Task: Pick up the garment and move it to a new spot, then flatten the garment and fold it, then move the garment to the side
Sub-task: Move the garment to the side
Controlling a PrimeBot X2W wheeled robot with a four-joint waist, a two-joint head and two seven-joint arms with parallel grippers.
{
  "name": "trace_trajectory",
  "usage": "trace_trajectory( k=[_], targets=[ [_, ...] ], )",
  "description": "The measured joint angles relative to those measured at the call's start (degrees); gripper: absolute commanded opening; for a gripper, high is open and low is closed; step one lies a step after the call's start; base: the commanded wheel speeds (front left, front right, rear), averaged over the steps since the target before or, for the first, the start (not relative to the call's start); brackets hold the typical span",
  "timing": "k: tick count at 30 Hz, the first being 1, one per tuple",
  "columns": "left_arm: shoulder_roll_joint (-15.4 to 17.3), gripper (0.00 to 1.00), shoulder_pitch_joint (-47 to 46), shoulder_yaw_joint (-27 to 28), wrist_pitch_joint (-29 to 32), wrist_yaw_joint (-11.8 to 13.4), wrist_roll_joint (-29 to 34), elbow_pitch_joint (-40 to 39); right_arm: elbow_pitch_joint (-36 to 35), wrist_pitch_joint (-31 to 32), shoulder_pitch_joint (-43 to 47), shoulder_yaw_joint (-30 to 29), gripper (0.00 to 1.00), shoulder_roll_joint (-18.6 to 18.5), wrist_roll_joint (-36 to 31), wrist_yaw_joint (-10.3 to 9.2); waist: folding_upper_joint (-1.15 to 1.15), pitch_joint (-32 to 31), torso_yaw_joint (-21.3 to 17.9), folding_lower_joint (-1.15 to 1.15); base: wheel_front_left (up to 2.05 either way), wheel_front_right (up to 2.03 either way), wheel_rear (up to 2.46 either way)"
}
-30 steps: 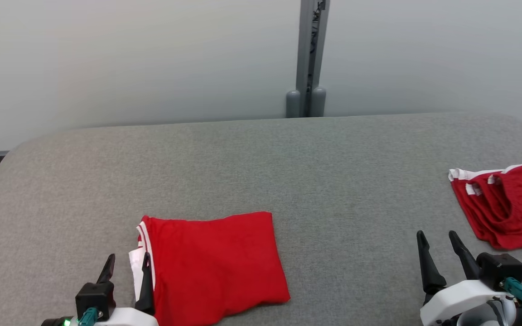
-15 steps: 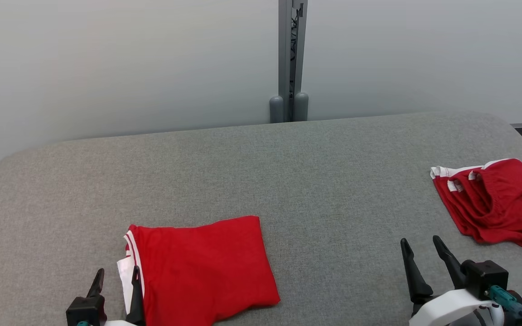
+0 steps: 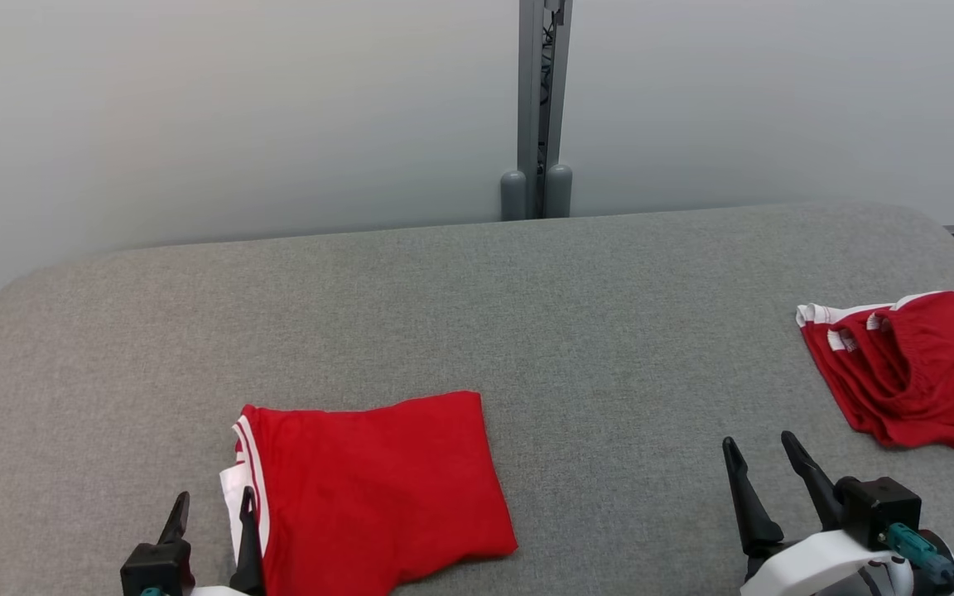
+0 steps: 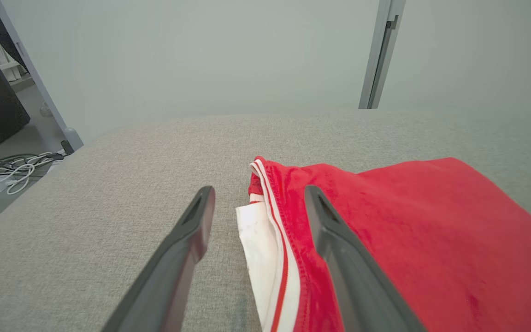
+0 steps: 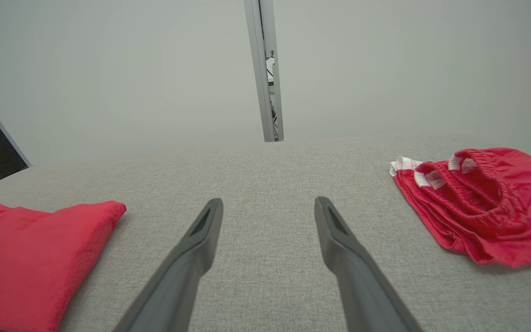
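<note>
Head view. Grey cloth-covered table point(image 3: 477, 306), pale wall behind, grey post point(image 3: 537, 108) at the far edge.
- Folded red garment point(image 3: 373, 484): flat on the near left of the table, its white-striped edge turned leftward.
- Left gripper point(image 3: 216, 494): at the bottom edge, fingers spread; its inner finger stands at the garment's striped edge, the outer one over bare table.
- Right gripper point(image 3: 757, 439): lower right, fingers spread, nothing between them, well apart from the folded garment.
- Heap of red shorts point(image 3: 912, 368): crumpled, white trim showing, at the table's right edge, beyond the right gripper.

Left wrist view. The left gripper point(image 4: 258, 190) stands parted. The garment's white and striped hem lies in the gap, and one finger overlaps the red cloth point(image 4: 431, 230). Whether it touches the cloth cannot be told. White cables point(image 4: 12, 168) lie on the floor past the table.

Right wrist view. The right gripper point(image 5: 269, 201) is parted over bare table, with the folded garment point(image 5: 26, 258) far to one side and the heap point(image 5: 482, 212) to the other.
</note>
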Motion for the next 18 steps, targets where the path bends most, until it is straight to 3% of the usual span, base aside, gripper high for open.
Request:
trace_trajectory(
  k=[9,18],
  targets=[
    [0.0,1.0,-0.2,-1.0,0.0,0.0,-0.1,-0.1,0.1,0.0,-0.3,2.0,1.0,0.0,0.4,0.0,0.0,1.0,1.4,0.0,0.0,0.0,0.0],
    [0.0,1.0,-1.2,-3.3,0.0,-0.5,0.1,0.3,1.6,0.0,-2.3,7.1,1.0,0.0,2.8,0.0,0.0,2.5,7.0,0.0,0.0,0.0,0.0]
  ],
)
